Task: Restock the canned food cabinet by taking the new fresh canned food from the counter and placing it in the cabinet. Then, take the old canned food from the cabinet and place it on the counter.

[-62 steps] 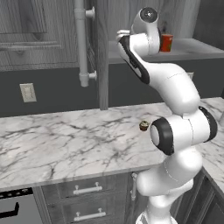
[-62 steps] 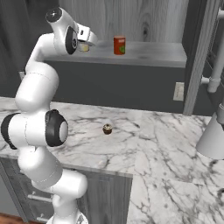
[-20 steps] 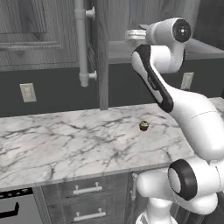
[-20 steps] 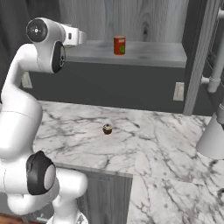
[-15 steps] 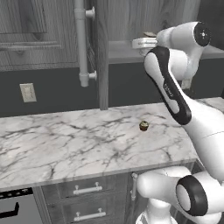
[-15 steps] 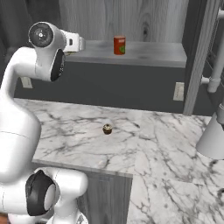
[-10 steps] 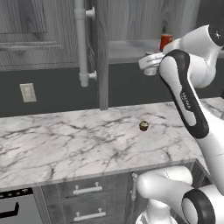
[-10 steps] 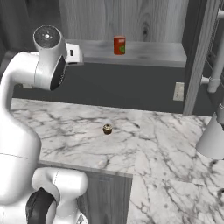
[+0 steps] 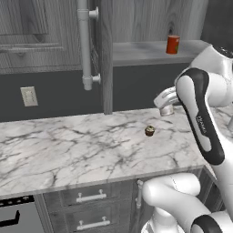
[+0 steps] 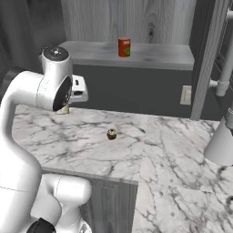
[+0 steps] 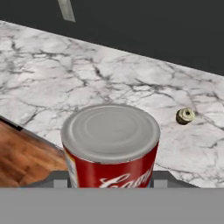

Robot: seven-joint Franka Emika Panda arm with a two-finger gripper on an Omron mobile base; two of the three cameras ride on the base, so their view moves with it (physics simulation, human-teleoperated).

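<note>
The old can [image 11: 110, 146] is gripped upright in the closed tool [image 9: 166, 103], held well above bench height, out in front of the bench's front edge; the floor lies directly below.

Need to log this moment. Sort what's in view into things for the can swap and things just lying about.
For the job:
- orange can on the cabinet shelf
- red-and-white can, held by the gripper
- counter

Lying about:
- small brown lump
- wall socket

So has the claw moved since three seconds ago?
Yes. The claw with the old canned food has come down from beside the cabinet shelf to in front of the counter, still well above its height.
</note>
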